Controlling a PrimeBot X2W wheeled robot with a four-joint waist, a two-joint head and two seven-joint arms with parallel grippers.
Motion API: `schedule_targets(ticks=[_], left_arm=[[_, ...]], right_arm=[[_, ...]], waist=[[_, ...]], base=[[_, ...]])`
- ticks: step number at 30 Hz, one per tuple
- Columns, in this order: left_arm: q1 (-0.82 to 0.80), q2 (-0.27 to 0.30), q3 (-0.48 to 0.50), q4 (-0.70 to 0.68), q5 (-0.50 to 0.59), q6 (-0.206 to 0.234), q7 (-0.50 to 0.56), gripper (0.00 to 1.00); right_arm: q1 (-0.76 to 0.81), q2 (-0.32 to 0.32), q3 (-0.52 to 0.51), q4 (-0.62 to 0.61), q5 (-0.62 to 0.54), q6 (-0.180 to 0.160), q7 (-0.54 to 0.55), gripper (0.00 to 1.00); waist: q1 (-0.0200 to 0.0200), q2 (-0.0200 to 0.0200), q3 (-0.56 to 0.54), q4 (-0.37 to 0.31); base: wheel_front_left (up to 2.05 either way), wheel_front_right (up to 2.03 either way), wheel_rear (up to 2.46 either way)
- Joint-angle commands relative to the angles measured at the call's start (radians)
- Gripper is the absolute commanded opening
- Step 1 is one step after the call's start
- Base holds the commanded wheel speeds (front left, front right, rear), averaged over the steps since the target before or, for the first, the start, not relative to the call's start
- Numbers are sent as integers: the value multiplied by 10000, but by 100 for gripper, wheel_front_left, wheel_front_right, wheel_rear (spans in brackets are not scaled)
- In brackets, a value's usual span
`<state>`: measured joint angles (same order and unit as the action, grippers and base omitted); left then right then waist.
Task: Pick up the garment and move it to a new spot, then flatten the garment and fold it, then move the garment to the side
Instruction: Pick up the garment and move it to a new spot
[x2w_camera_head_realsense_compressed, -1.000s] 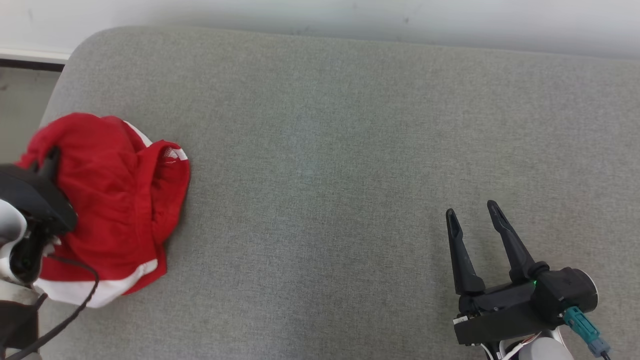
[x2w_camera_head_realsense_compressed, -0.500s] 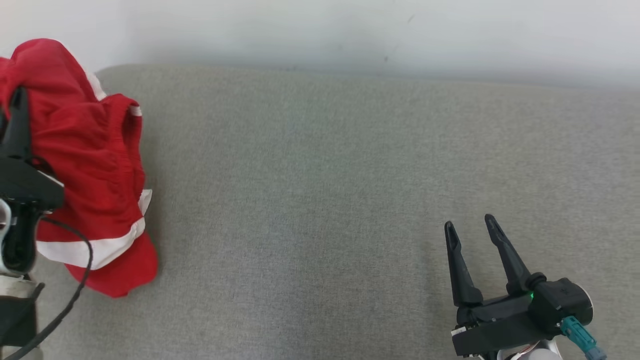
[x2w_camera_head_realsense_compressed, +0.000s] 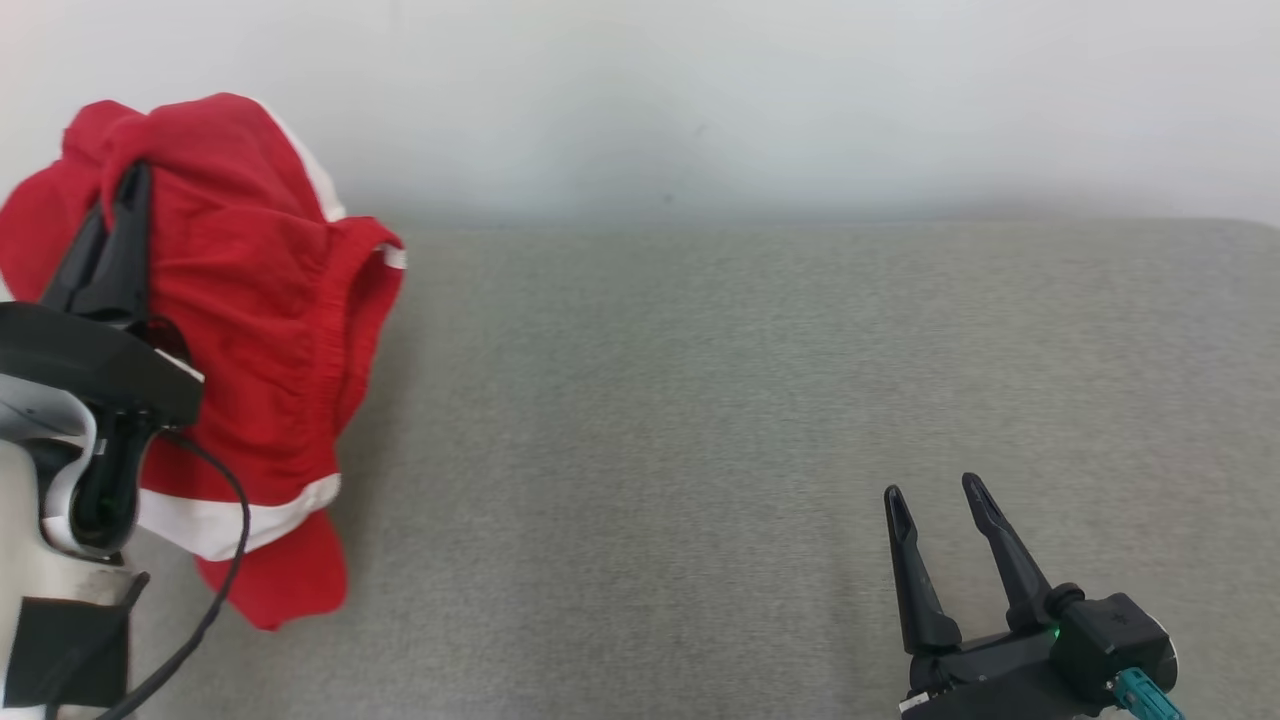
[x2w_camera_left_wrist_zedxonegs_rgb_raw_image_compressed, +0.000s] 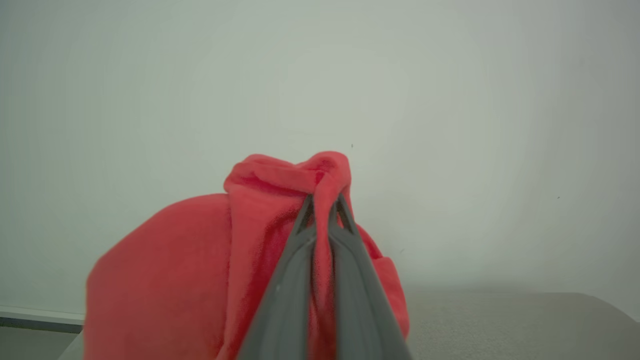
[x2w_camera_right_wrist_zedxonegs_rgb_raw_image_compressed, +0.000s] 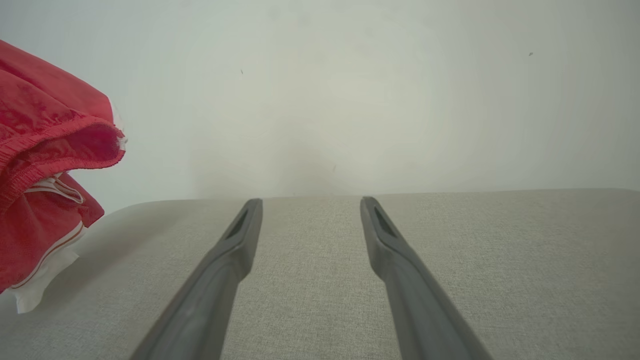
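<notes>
Near the cushion's (x2w_camera_head_realsense_compressed: 750, 450) left edge, left jaws clamp the garment (x2w_camera_head_realsense_compressed: 270, 300); right jaws gape over cushion.

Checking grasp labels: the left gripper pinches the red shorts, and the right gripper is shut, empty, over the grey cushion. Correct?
No: the right gripper is open, not shut, as the right wrist view shows. The left gripper does pinch the red shorts.

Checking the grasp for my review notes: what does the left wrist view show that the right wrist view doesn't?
Left wrist view: the left hand shut on a bunched fold of the red garment. Right wrist view: the right hand open over the grey cushion, and the garment's white trim. Both: garment, cushion, pale wall.
</notes>
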<state>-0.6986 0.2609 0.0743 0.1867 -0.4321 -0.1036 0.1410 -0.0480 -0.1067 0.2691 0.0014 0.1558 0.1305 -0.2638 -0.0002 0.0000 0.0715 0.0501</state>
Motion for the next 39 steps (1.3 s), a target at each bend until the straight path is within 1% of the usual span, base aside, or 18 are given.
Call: schedule_targets(ticks=[1,4,6,11,18,21,26,29,32,36,39], left_arm=[[120,-94,-55,-155,-85,-19,-1,0],[170,-235,-183,-245,-243,-58,5,0],[172,-285,-283,-259,-280,-81,53,0],[54,-678,-702,-272,-603,-126,213,0],[-178,-1342,-1531,-15,-1052,-211,170,0],[-151,-1517,-1994,221,-1171,-251,124,0],[192,-1582,-3005,888,-502,-245,-336,0],[367,-1628,-3690,1488,224,-209,-833,0],[462,-1719,-4291,2171,893,-78,-1376,0],[473,-1771,-4826,3234,1543,156,-2092,0],[431,-1767,-4937,4064,1688,262,-2486,0]], right_arm=[[183,6,15,-11,25,4,-6,100],[186,18,77,16,52,4,-6,100],[182,24,55,-2,63,4,-6,100],[185,36,76,-31,99,4,-6,100],[155,49,108,-41,115,4,-6,100],[119,49,157,-17,119,4,-6,100],[90,34,181,-48,130,4,-6,100],[76,-1,152,-45,128,4,-6,100],[-9,-21,143,-79,113,4,-6,100],[-95,-8,122,-105,101,4,-6,100],[-191,-9,106,-105,76,4,-6,100]], waist=[[2,0,-416,-613],[2,0,-521,-978],[2,0,-529,-1092],[2,0,-534,-1619],[2,0,-472,-2248],[2,0,-448,-2483],[2,0,-315,-2727],[2,0,-85,-2745],[2,0,179,-2727],[2,0,440,-2691],[2,0,553,-2652]], base=[[0,0,0],[0,0,0],[0,0,0],[0,0,0],[0,0,0],[0,0,0],[0,0,0],[0,0,0],[0,0,0],[0,0,0],[0,0,0]])
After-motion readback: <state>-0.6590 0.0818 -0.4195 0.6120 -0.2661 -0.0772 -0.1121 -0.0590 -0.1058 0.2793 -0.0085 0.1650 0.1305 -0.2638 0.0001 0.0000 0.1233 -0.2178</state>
